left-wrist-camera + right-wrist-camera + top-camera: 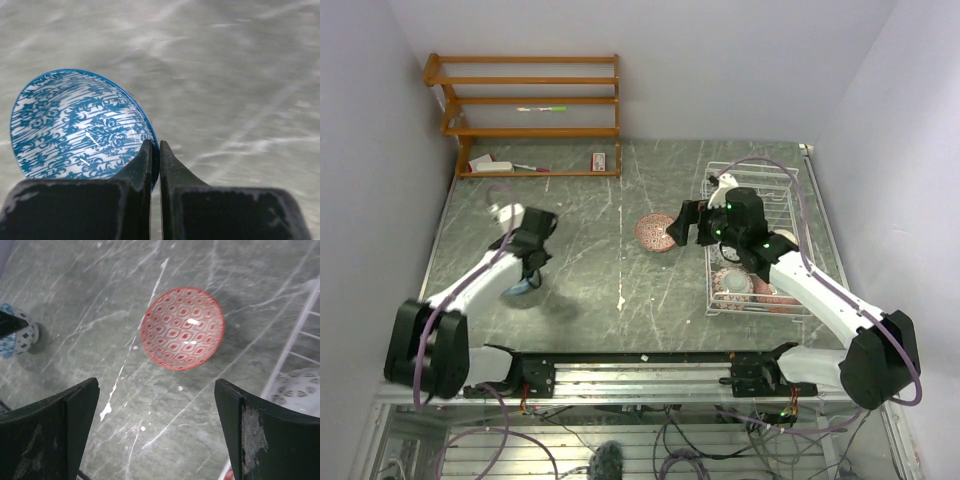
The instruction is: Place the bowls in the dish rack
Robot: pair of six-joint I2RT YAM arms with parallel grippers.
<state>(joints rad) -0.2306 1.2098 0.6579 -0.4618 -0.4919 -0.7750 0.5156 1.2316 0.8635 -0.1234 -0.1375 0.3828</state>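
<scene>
My left gripper (155, 150) is shut on the rim of a blue-patterned bowl (75, 125), holding it tilted just over the table. In the top view this gripper (528, 278) and the blue bowl (520, 290) are at the left. A red-patterned bowl (182, 327) sits upright on the table, left of the white wire dish rack (798, 205). My right gripper (157, 400) is open and empty above the table, just short of the red bowl. In the top view it (685, 228) hangs between the red bowl (655, 232) and the rack. Two bowls (732, 283) lie in the rack's near end.
An orange-brown wooden shelf unit (530, 100) with small items stands at the back left. The rack's wire edge (295, 340) and a grey-patterned bowl (300, 390) are right of my right gripper. The blue bowl also shows at the far left of the right wrist view (20, 337).
</scene>
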